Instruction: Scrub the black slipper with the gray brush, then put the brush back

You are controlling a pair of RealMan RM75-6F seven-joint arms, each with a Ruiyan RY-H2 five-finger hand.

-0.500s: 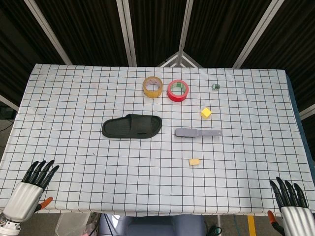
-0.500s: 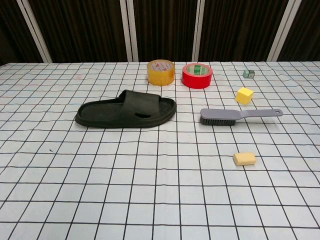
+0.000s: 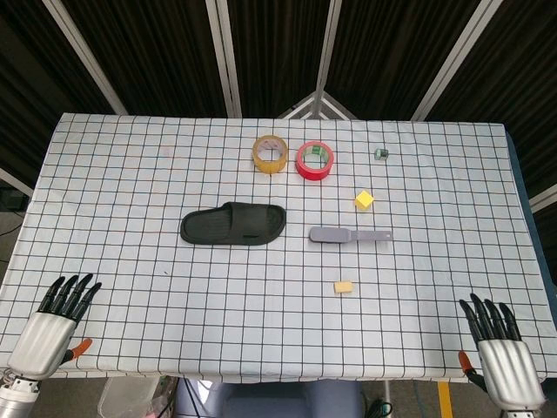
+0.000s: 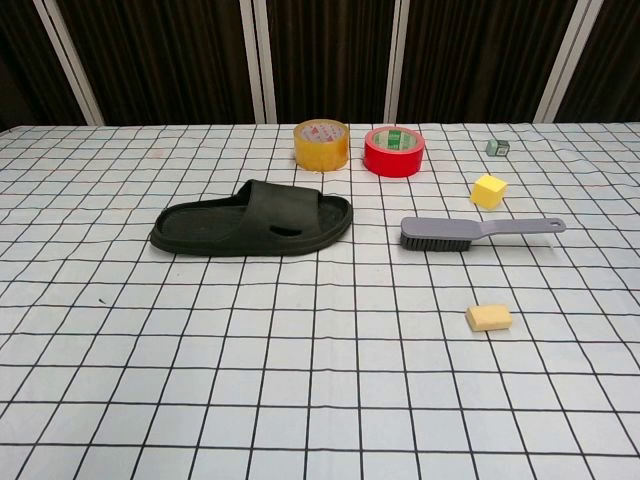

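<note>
Black slipper [image 3: 233, 225], matte rubber, gray brush [image 3: 350, 235]

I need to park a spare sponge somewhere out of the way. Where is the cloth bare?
Bare: the left side beyond the black slipper, and the near strip between the hands. Crowded: centre-right, around the gray brush, tape rolls and yellow block.
</note>
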